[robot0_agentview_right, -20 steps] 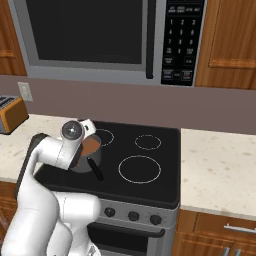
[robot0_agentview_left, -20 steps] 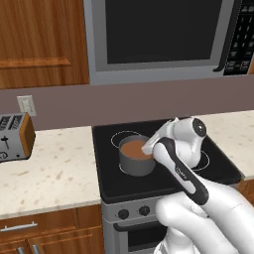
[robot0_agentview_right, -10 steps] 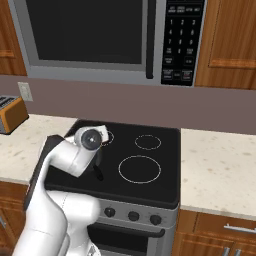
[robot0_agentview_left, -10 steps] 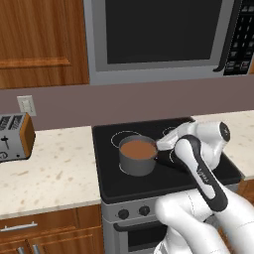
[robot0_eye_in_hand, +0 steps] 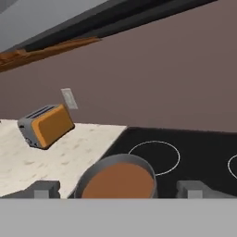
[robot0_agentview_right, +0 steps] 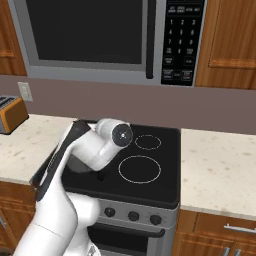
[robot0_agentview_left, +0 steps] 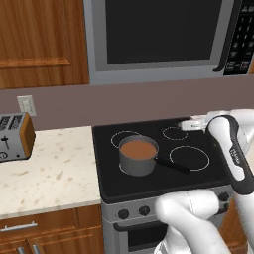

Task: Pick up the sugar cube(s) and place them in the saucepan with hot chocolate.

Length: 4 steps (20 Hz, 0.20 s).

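Sitting on the front-left burner of the stove (robot0_agentview_left: pixel 163 168): saucepan (robot0_agentview_left: pixel 138 156), brown liquid inside, black handle pointing right. Gripper (robot0_eye_in_hand: pixel 118 189) wide open, empty, aimed at the pan rim, toaster (robot0_eye_in_hand: pixel 46 125) on the counter beyond.

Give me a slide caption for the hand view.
Open gripper hovering over a saucepan of hot chocolate, toaster behind.

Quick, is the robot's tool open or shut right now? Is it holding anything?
Tool: open, holding nothing; its two fingertips stand wide apart, with the saucepan of hot chocolate seen between them.
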Tool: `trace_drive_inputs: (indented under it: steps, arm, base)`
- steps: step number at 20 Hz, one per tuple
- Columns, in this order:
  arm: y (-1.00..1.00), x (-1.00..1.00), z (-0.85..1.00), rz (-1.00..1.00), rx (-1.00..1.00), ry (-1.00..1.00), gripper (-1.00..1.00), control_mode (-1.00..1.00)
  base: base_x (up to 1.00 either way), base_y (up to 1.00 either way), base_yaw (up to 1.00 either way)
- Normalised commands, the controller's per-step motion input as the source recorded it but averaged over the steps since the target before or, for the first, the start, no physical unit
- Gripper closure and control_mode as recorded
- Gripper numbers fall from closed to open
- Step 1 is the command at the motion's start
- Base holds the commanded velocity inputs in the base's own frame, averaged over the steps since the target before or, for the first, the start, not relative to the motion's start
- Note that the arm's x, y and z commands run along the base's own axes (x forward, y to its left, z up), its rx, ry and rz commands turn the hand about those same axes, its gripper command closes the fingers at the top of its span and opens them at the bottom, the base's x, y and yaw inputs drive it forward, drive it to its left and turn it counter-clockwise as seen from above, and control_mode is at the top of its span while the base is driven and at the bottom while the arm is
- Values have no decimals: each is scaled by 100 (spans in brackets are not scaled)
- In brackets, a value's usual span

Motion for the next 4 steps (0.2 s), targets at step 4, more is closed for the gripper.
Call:
trace_drive_inputs:
  steps: [4]
  arm:
    - [-63, -14, 27, -13, 20, 5, -100, -100]
  base:
    - [0, 0, 0]
